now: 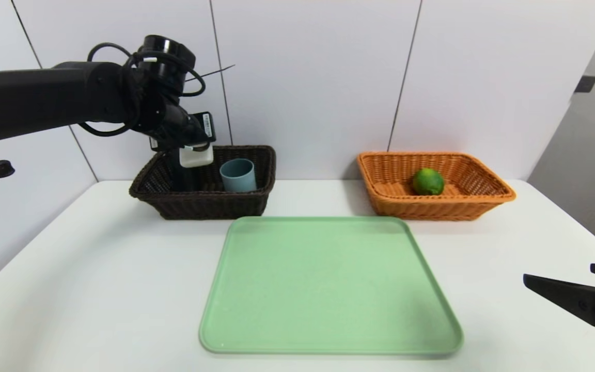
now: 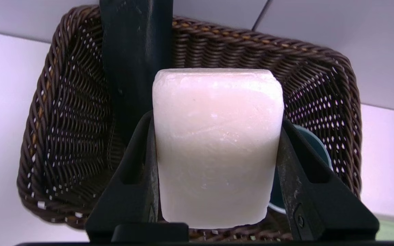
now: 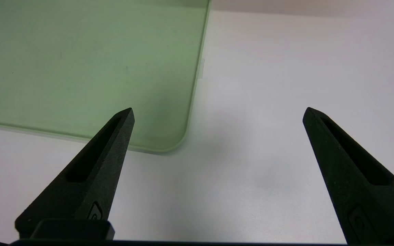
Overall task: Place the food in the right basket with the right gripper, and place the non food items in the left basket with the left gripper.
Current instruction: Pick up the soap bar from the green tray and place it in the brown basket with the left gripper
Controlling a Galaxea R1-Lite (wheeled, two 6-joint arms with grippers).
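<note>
Clamped by its two flat sides between the fingers of the left gripper (image 2: 217,181), the white soap-like block (image 2: 217,147) hangs over the dark brown left basket (image 2: 320,75). It looks rigid, fairly light and probably slick, so a broad squeeze across its flanks suits it. Below and beyond the claw, the teal cup (image 1: 238,175) and black cloth roll (image 2: 135,58) sit inside the basket. Well apart, the lime (image 1: 427,181) rests in the orange right basket (image 1: 483,199); the right gripper (image 3: 217,112) waits spread wide beside the green tray (image 1: 328,330).
</note>
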